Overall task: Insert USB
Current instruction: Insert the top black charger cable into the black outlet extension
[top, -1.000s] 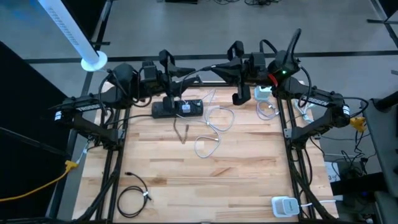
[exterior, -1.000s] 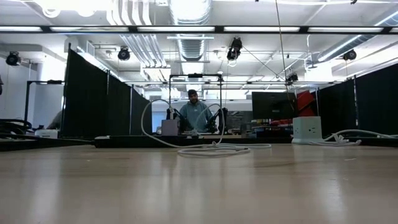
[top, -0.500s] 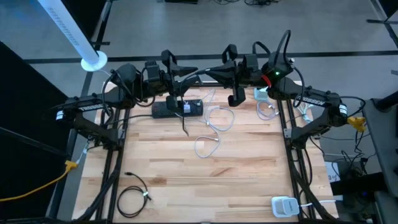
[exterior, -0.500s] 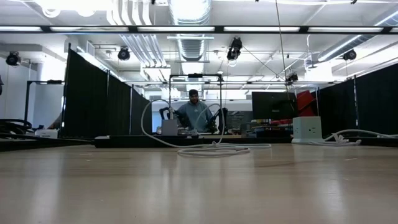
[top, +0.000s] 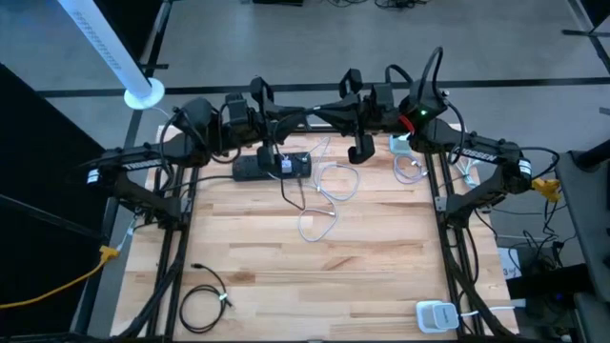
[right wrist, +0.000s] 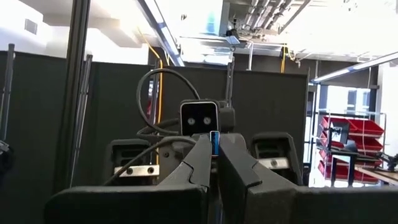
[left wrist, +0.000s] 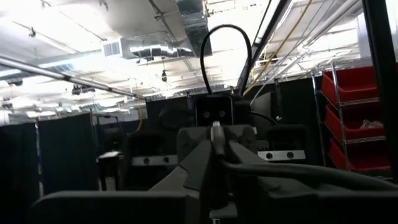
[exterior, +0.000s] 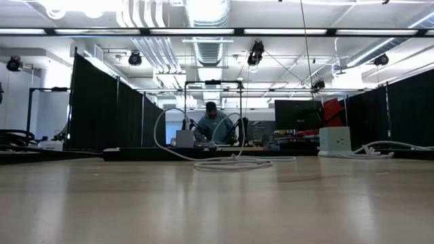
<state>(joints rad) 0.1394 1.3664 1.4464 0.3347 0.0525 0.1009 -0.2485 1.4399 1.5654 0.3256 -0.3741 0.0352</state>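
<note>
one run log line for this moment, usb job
left gripper: over power strip, holding dark cable | right gripper: shut, raised at rear | white cable: on table

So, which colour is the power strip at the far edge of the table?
Black. The power strip shows best in the high view, lying on the light wooden table.

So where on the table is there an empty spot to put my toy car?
The big bare stretch of wooden table lies between the black cable coil and the white charger, below the white cable loops. The far edge is crowded: the black power strip, both arms and cables sit there.
</note>
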